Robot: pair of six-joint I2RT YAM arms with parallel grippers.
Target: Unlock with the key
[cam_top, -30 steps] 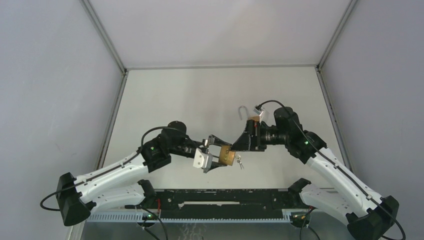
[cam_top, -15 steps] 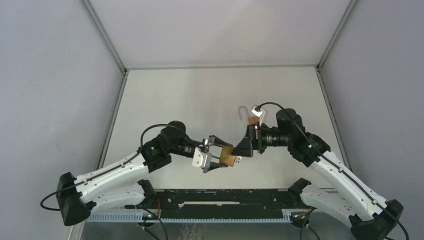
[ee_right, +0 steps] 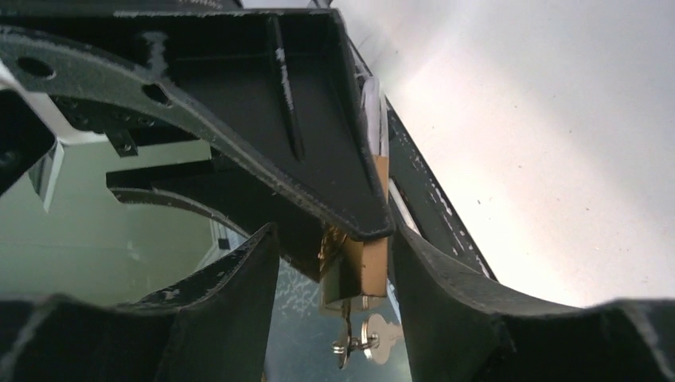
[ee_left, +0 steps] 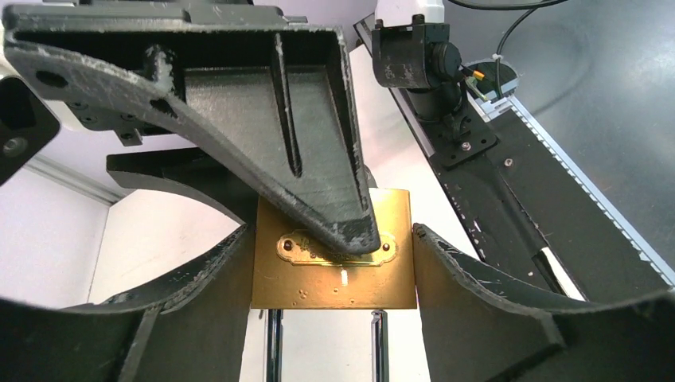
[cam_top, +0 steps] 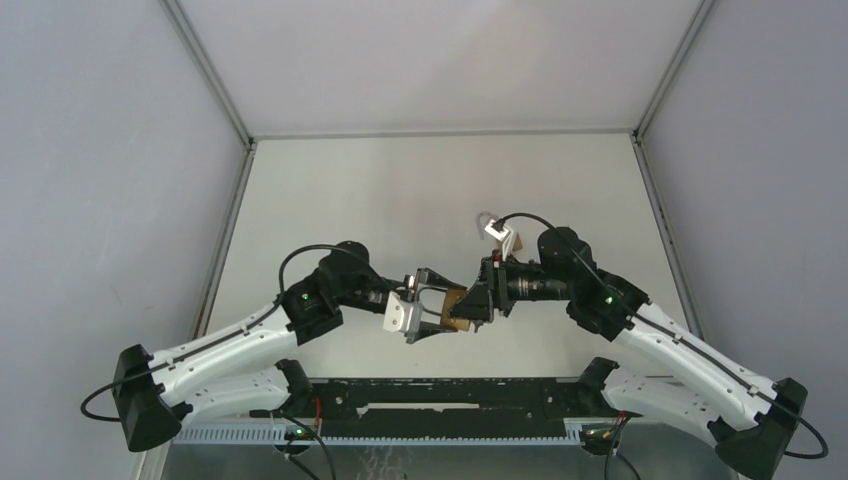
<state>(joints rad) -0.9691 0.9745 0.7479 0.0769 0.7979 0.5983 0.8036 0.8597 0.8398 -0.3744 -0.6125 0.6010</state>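
Brass padlock [ee_left: 318, 278] hangs in mid-air, pinched by its sides in the left gripper [ee_left: 333, 239]. Below the padlock dangles the key [ee_right: 374, 338], seemingly seated in the keyhole but, I'd say, not yet turned. The right gripper [ee_right: 333, 232] straddles the padlock; whether it actually grips I cannot tell

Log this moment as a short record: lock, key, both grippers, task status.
padlock: brass, clamped at its sides
left gripper: shut on the padlock
right gripper: fingers on either side of the padlock, contact unclear
key: hangs with a ring under the padlock, nothing gripping it
keyhole: cannot tell whether the key sits in it
status: key not yet taken by the right gripper
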